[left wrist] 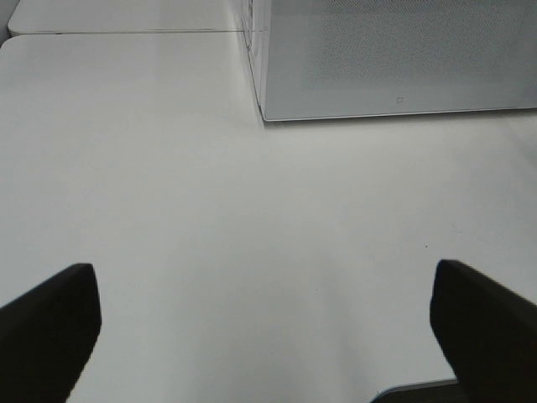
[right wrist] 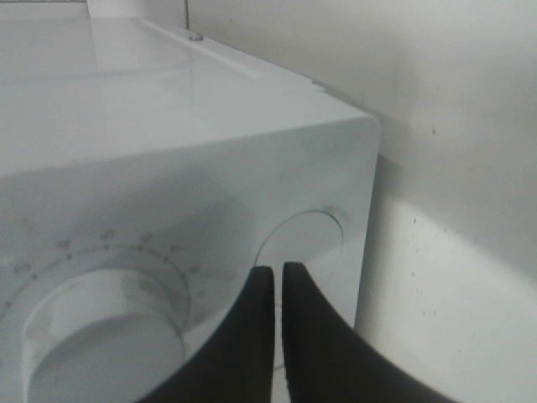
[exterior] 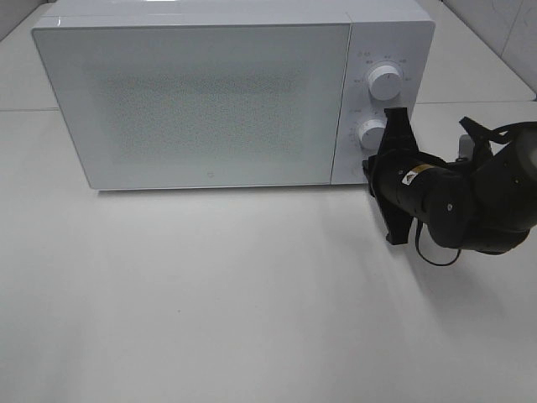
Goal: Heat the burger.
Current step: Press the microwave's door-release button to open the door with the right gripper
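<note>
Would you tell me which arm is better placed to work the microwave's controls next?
The right, probably. The right fingers, shut, sit beside the microwave's lower knob; the left fingers hang open over the table, off the controls.

Microwave: white, door shut, placed at the back.
Upper knob: mounted above the lower knob.
Table: white, plain.
</note>
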Available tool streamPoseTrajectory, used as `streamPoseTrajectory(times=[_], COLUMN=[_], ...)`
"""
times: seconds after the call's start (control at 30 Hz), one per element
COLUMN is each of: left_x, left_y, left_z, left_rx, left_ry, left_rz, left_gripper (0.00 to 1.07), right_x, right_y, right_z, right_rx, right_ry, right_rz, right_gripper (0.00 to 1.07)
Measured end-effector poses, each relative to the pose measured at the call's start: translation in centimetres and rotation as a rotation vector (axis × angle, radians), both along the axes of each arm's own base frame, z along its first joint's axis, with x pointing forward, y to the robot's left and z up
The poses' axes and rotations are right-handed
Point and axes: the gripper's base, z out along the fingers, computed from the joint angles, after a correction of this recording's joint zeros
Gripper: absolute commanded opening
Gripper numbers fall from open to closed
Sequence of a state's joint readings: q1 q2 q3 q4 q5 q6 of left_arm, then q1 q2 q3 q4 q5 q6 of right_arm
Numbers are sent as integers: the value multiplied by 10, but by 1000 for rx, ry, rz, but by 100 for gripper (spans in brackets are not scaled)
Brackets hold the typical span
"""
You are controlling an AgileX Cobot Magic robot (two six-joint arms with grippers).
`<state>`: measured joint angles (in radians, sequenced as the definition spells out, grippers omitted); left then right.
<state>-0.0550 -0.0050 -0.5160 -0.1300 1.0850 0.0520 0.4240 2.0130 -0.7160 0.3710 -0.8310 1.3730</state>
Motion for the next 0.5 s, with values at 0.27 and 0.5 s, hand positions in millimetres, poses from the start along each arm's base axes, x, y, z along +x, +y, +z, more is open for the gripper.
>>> streamPoseTrajectory(times=[0.27, 0.5], left_x=[0, 0], left_y=[0, 0], left_z=[0, 0], left_rx=[0, 0], left_ry=[0, 0], left_rz=[0, 0], left_gripper=[100, 100], right_x=[3, 1], right_y=[-7, -3], right_z=[-2, -3], right_rx=[-20, -4], right_ry=[23, 41], right_rz=[-7, 4], right_gripper=[0, 0])
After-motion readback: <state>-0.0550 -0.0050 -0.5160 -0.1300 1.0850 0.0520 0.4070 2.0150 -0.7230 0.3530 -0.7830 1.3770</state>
